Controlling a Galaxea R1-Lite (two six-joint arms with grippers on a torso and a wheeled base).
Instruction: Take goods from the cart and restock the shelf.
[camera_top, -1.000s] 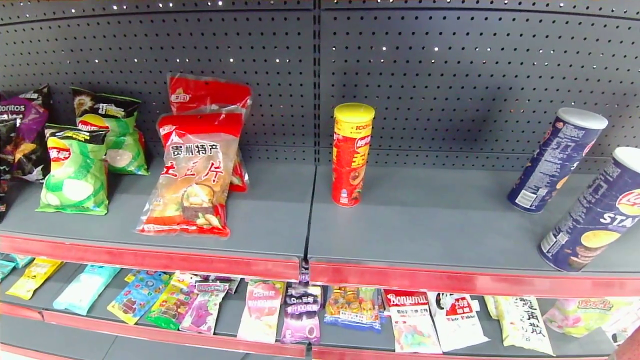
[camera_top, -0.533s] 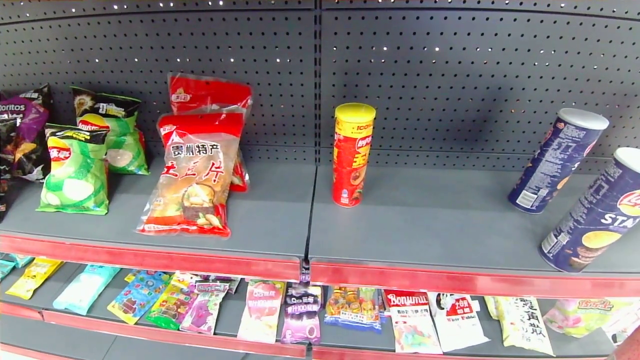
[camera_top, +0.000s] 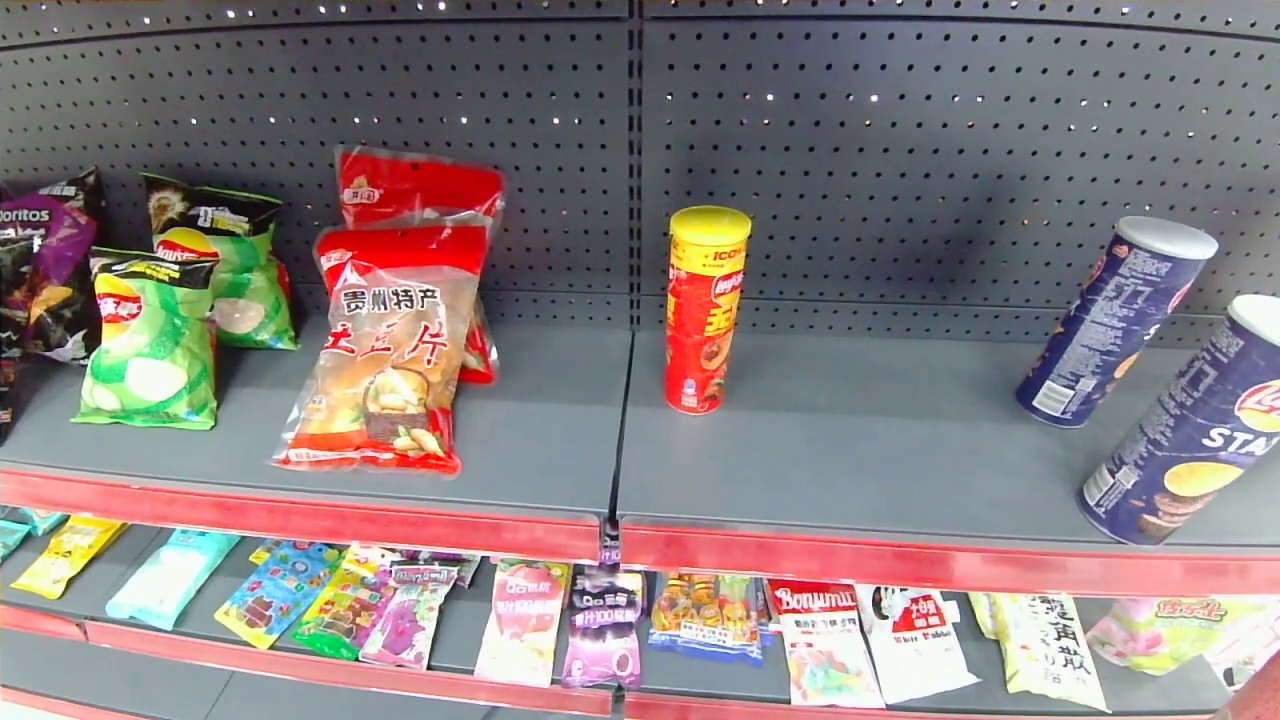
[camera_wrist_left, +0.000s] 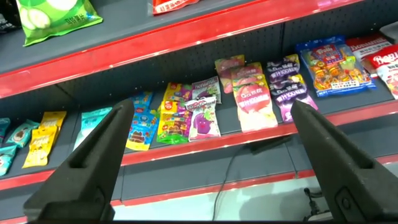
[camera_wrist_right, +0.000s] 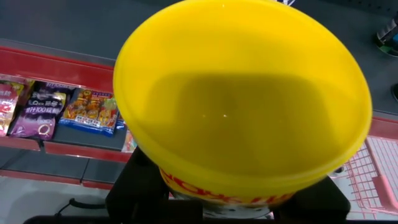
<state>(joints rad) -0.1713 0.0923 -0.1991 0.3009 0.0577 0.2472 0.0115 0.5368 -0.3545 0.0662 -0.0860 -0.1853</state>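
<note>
My right gripper (camera_wrist_right: 227, 200) is shut on a chip can with a yellow lid (camera_wrist_right: 242, 93), held below the front of the shelf; the lid faces the wrist camera and hides most of the can's body. A matching red can with a yellow lid (camera_top: 706, 310) stands upright near the middle of the grey upper shelf (camera_top: 850, 450). My left gripper (camera_wrist_left: 211, 104) is open with nothing between its fingers, in front of the lower shelf of candy packets (camera_wrist_left: 186, 115).
Two navy chip cans (camera_top: 1112, 322) (camera_top: 1190, 425) stand at the shelf's right end. Red snack bags (camera_top: 385, 350) and green chip bags (camera_top: 152, 340) fill the left. There is bare shelf between the red can and the navy cans. A red wire cart (camera_wrist_right: 380, 171) is beside my right gripper.
</note>
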